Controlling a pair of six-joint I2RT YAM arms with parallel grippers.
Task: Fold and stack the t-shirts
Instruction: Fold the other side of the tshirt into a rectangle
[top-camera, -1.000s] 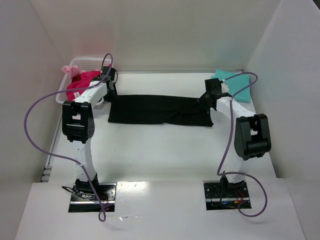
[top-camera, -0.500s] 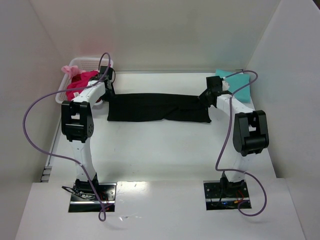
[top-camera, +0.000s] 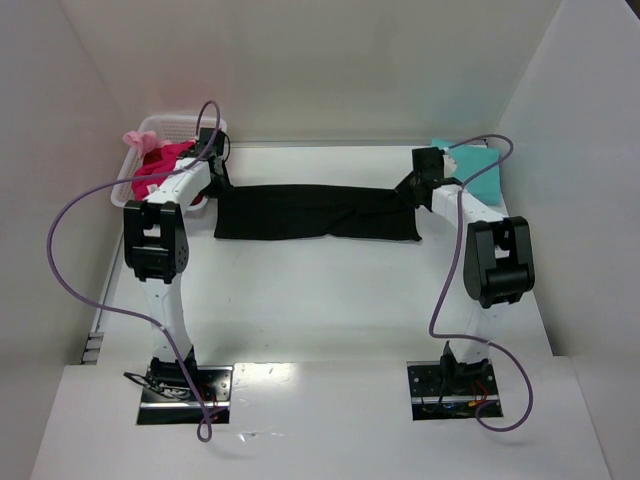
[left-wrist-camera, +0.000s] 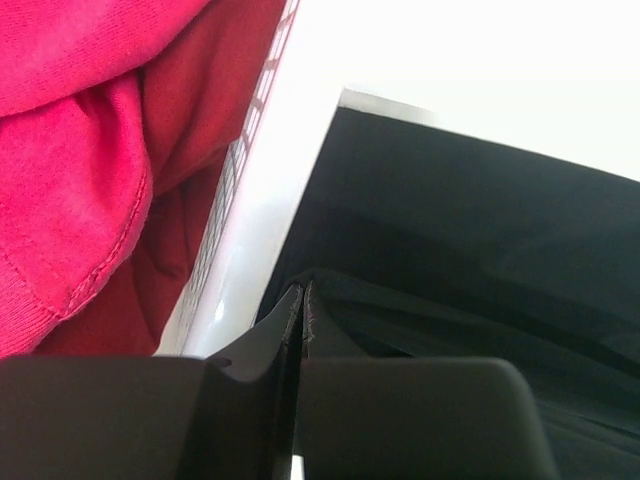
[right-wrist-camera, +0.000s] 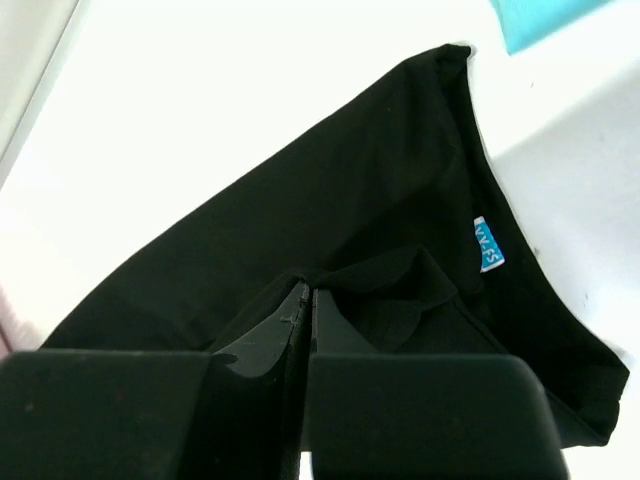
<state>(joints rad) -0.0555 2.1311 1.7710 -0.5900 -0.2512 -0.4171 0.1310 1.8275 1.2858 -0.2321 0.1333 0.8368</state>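
At least four t-shirts show: one black t-shirt (top-camera: 315, 212), one teal t-shirt (top-camera: 480, 170), one magenta-pink t-shirt (top-camera: 165, 165) and one red t-shirt. There is also one white lattice basket (top-camera: 175, 123) and two grippers.

The black t-shirt lies spread in a long band across the table (top-camera: 320, 300). The left gripper (top-camera: 214, 185) sits at its left end and the right gripper (top-camera: 410, 195) at its right end. In each wrist view the jaws are pressed together, with a raised fold of black cloth pinched at the tips.

The basket stands just left of the black t-shirt, holding the magenta-pink and red t-shirts. The teal t-shirt lies near the black t-shirt's right end, on the far side.

A small blue tag (right-wrist-camera: 487, 243) sits inside the black t-shirt's neckline; its white letters are too small to read.
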